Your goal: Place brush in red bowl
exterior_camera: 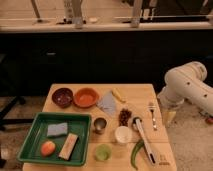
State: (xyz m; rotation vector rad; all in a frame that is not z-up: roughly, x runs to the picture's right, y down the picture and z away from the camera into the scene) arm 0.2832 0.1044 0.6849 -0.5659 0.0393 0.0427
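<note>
The brush (145,142) lies on the wooden table (140,92) at the front right, its small dark round head toward the middle and its white handle pointing to the front edge. The red bowl (86,97) stands at the back left of the table, and I see nothing in it. My white arm (189,87) reaches in from the right. My gripper (169,116) hangs beside the table's right edge, past the fork, well apart from the brush and far from the bowl.
A dark maroon bowl (62,96) stands left of the red bowl. A grey cloth (106,103), metal cup (100,125), white cup (123,134), green cup (103,152), fork (152,116) and green pepper (136,152) surround the brush. A green tray (30,145) sits front left.
</note>
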